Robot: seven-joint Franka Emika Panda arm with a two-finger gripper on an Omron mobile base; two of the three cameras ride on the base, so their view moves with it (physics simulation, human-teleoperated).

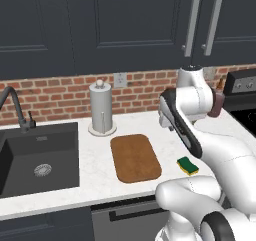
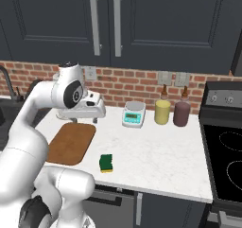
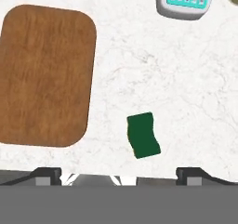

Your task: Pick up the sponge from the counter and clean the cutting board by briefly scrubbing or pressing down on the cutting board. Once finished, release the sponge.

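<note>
The sponge [image 1: 187, 165] [image 2: 106, 162] [image 3: 143, 135], a small block with a dark green top over a yellow base, lies on the white counter [image 2: 156, 151] near its front edge. To its left lies the brown wooden cutting board [image 1: 135, 157] [image 2: 71, 143] [image 3: 44, 74], flat and bare. My gripper [image 2: 85, 119] [image 3: 118, 175] hangs well above the counter, pointing straight down, over the bare stretch to the right of the board. Its fingers stand wide open with nothing between them. In the hand view the sponge sits just above the space between the fingertips.
A teal-faced kitchen scale [image 2: 133, 113] [image 3: 186, 0], a yellow bottle [image 2: 162, 109] and a dark red bottle [image 2: 181, 112] stand along the brick wall. A paper towel holder [image 1: 101, 107] stands behind the board. The black sink [image 1: 37, 157] is left, the stove [image 2: 227, 156] right.
</note>
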